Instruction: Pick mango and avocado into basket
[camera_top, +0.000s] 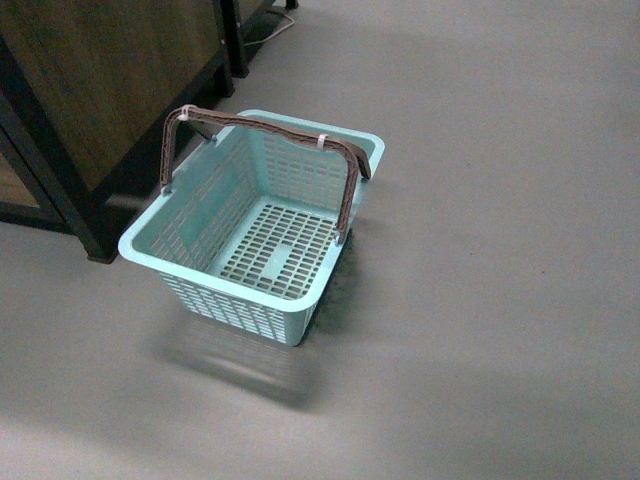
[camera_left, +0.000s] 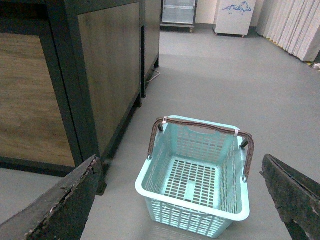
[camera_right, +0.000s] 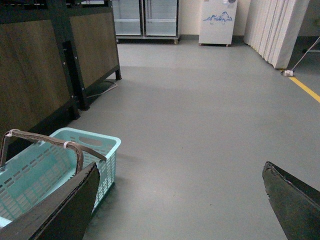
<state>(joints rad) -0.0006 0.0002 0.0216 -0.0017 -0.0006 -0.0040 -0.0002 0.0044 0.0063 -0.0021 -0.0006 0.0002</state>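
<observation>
The light turquoise basket (camera_top: 225, 278) stands empty on the grey floor, its two grey-brown handles swung up together over it. It also shows in the left wrist view (camera_left: 192, 219) and in part in the right wrist view (camera_right: 102, 145). The mango and the avocado are out of view. My left gripper (camera_left: 182, 192) is open above the basket, nothing between its fingers (camera_left: 60, 205). My right gripper (camera_right: 180, 192) is open over bare floor beside the basket, its fingers (camera_right: 295, 200) empty. Neither arm shows in the front view.
A dark-framed wooden cabinet (camera_top: 100, 90) stands on the floor close behind the basket's left side, also in the left wrist view (camera_left: 75, 75). Glass-door fridges (camera_right: 145, 17), a white chest (camera_right: 217, 22) and a white curtain (camera_right: 275, 30) stand far off. A cable (camera_top: 265, 35) lies by the cabinet.
</observation>
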